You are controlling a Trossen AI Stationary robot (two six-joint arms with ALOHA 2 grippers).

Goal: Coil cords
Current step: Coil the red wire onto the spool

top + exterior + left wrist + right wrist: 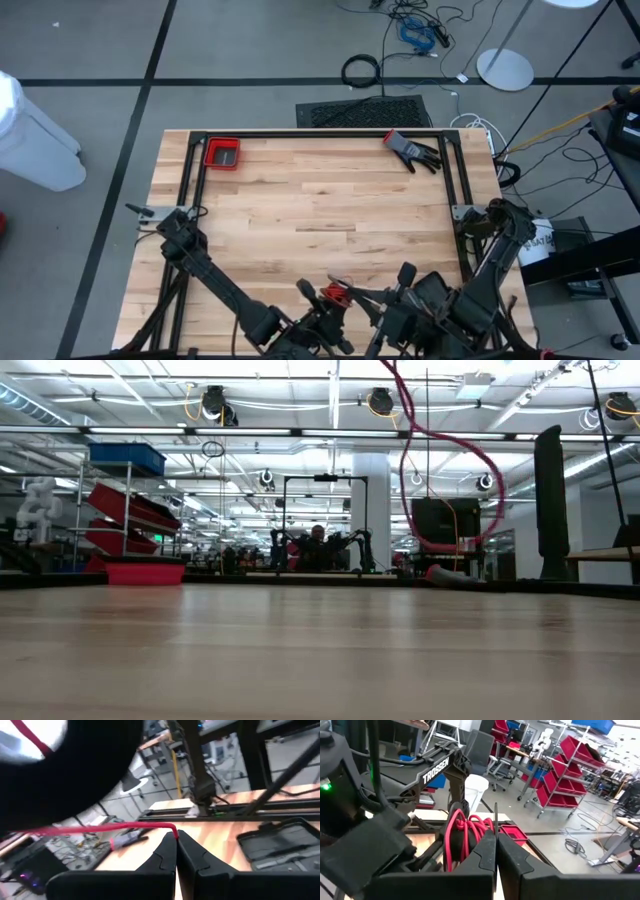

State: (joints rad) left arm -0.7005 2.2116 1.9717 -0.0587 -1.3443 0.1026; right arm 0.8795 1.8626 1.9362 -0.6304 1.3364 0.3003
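The red cord (465, 832) sits bunched in loops at the near edge of the bench (320, 200), between the two arms, showing in the high view as a small red clump (335, 293). In the right wrist view these loops hang wound around a dark part of the left arm, just beyond the right claw (496, 845). In the left wrist view a single strand of the cord (100, 827) runs taut to the tips of the left claw (176, 836), whose jaws are fully closed and pinch the strand right at its end. The right claw's fingers are pressed together too; a thin dark line rises from between their tips, and I cannot tell whether the claw holds the cord. In the low view a long loop of the cord (440, 440) curves down from above, well clear of the bench surface.

Farther out, a red tray (222, 153) rests at the far left corner of the bench and a dark glove (412, 150) with a red cuff lies at the far right. Beyond the far edge, a black cable ring (361, 70) and a blue cable bundle (415, 33) lie on the floor.
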